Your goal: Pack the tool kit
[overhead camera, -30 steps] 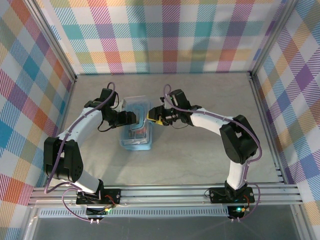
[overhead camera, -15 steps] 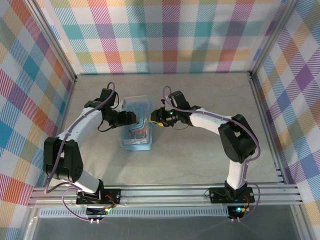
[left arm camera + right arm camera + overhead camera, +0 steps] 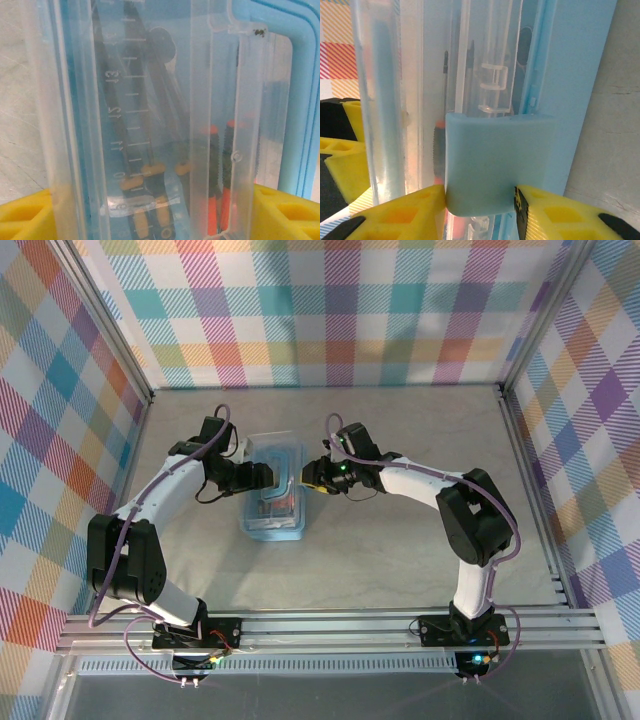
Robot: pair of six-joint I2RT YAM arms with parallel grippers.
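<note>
The tool kit's light-blue case [image 3: 270, 522] lies mid-table with its clear lid [image 3: 272, 448] partly down over it. My left gripper [image 3: 264, 476] reaches in from the left. In the left wrist view its yellow fingers [image 3: 25, 215] flank the clear lid [image 3: 150, 100], which spans the whole gap of the gripper [image 3: 155, 215]. Black-yellow screwdrivers [image 3: 150, 190] and black-orange ones [image 3: 220, 200] show through the lid. My right gripper [image 3: 308, 478] is at the case's right edge. In its wrist view the gripper [image 3: 479, 195] is shut on the blue latch tab [image 3: 497, 160], both fingertips touching it.
Aluminium frame rails [image 3: 330, 625] run along the near edge, and plaid walls close in the other three sides. Grey tabletop [image 3: 400, 560] lies open to the right of and in front of the case.
The right gripper's fingers have closed in on the blue latch tab. The left gripper and the case have stayed where they were.
</note>
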